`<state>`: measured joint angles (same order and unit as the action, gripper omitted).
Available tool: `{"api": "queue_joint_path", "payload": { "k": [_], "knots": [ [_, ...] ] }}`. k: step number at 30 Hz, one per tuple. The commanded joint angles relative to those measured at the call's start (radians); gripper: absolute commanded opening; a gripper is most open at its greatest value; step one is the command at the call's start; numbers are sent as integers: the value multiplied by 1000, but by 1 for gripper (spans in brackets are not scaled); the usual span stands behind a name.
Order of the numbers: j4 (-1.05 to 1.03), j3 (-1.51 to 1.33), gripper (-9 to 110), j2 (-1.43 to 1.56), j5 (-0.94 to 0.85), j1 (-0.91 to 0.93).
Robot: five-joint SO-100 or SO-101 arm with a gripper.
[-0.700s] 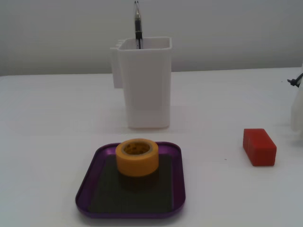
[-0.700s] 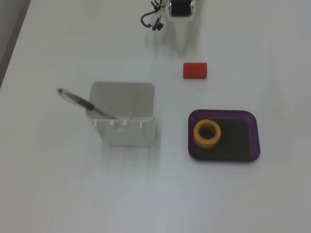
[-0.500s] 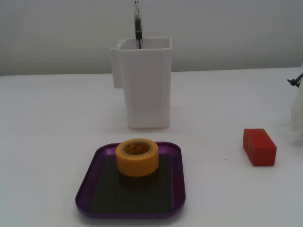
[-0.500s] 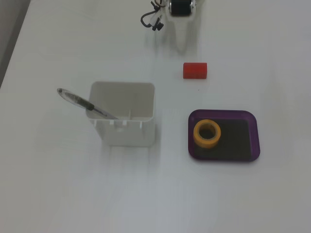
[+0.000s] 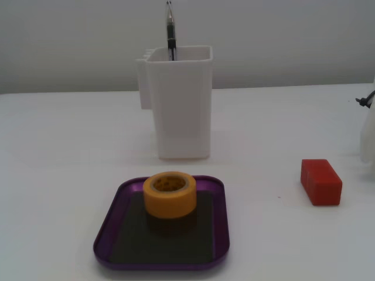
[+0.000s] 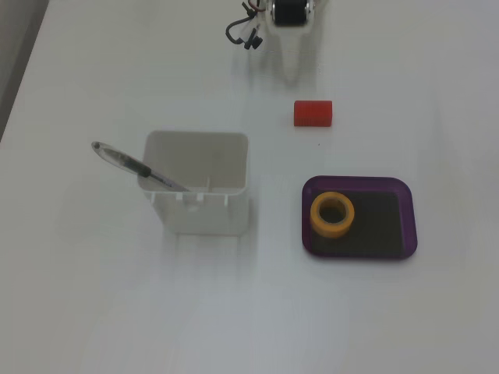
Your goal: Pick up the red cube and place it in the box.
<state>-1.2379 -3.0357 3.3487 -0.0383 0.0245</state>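
Observation:
The red cube [image 5: 320, 181] lies on the white table, to the right in a fixed view and near the top middle in the view from above [image 6: 313, 113]. The box [image 5: 120, 202] is a shallow purple tray with a dark floor; in the view from above [image 6: 355, 183] it lies below and right of the cube. The white gripper [image 6: 290, 68] hangs just beyond the cube, apart from it. Only its edge [image 5: 368, 137] shows at the right border. White on white, its jaws cannot be made out.
A yellow-orange tape roll [image 5: 170, 194] stands inside the tray at its far left part [image 6: 333, 213]. A tall white container [image 5: 180, 103] with a pen [image 6: 136, 167] stands beyond the tray. Black cables [image 6: 243, 33] hang by the gripper.

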Motion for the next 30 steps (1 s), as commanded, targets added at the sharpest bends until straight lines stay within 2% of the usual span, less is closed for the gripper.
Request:
{"api": "queue_joint_path", "payload": {
  "k": [1, 10, 18, 30],
  "knots": [
    [18, -9, 0, 71, -3, -9],
    [189, 3, 0, 64, 9, 3],
    [193, 163, 0, -8, 9, 6],
    [196, 563, 0, -746, 12, -8]
  ]
}}
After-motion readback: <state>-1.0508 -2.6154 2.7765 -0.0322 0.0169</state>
